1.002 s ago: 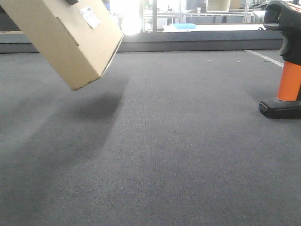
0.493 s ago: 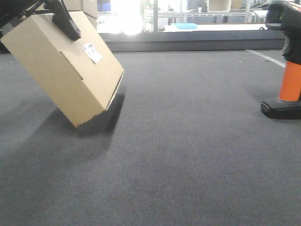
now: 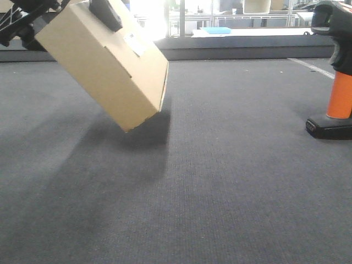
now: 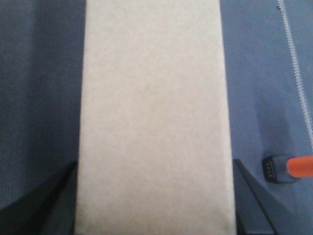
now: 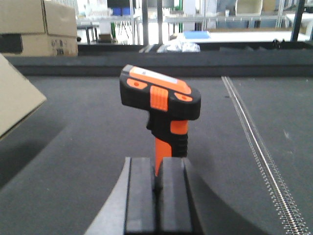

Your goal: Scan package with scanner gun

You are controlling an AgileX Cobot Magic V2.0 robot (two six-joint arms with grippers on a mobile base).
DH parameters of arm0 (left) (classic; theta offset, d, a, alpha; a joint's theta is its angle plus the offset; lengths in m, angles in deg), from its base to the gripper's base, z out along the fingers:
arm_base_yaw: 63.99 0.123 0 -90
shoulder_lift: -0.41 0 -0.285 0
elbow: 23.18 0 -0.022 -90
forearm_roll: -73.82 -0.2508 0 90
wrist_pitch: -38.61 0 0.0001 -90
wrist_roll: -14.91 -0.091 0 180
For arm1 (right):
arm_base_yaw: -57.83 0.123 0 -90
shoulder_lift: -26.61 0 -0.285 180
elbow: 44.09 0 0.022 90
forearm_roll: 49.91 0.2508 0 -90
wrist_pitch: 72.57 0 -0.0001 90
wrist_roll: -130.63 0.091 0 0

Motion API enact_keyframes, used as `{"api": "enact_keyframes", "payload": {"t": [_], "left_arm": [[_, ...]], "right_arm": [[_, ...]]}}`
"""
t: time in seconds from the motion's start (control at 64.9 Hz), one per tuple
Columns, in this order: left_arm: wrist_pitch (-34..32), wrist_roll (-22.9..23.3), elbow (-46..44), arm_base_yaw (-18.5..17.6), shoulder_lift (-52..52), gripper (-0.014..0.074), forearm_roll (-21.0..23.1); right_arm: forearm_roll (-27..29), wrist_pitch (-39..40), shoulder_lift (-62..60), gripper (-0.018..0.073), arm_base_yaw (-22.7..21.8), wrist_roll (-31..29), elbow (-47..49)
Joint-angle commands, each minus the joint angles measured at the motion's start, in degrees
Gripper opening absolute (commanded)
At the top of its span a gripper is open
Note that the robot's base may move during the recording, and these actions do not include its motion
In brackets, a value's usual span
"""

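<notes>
The package, a plain tan box with a white label on its upper face, hangs tilted above the grey carpet at the left. My left gripper is shut on it, with one black finger across its top. In the left wrist view the package fills the middle between my dark fingers. The scanner gun stands upright at the far right and also shows in the left wrist view. My right gripper is shut and empty, just short of the scanner gun.
Larger cardboard boxes sit at the back left beyond a dark ledge. A metal strip runs along the carpet to the right of the scanner. A corner of the package shows at the left of the right wrist view.
The package dropped lower, then swung to the right and turned, so its label now faces more upward. The scanner gun has not moved.
</notes>
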Motion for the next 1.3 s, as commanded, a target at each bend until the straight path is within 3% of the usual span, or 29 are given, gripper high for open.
{"api": "enact_keyframes", "payload": {"t": [0.0, 0.185, 0.447, 0.802, 1.28], "left_arm": [[-2.6, 0.15, 0.04, -0.46, -0.23, 0.0004, 0.6], [-2.73, 0.15, 0.04, -0.46, -0.23, 0.0004, 0.6], [-2.87, 0.15, 0.04, -0.46, -0.23, 0.0004, 0.6], [-2.87, 0.15, 0.04, -0.46, -0.23, 0.0004, 0.6], [-3.01, 0.15, 0.04, -0.46, -0.23, 0.0004, 0.6]], "right_arm": [[-0.89, 1.27, 4.01, -0.0162, 0.05, -0.03, 0.9], [-2.56, 2.94, 12.08, -0.0162, 0.05, -0.15, 1.16], [-2.96, 18.84, 20.66, -0.0162, 0.05, -0.15, 1.16], [0.47, 22.88, 31.57, -0.0162, 0.05, -0.15, 1.05], [-0.06, 50.66, 54.31, -0.0162, 0.05, 2.63, 1.05]]}}
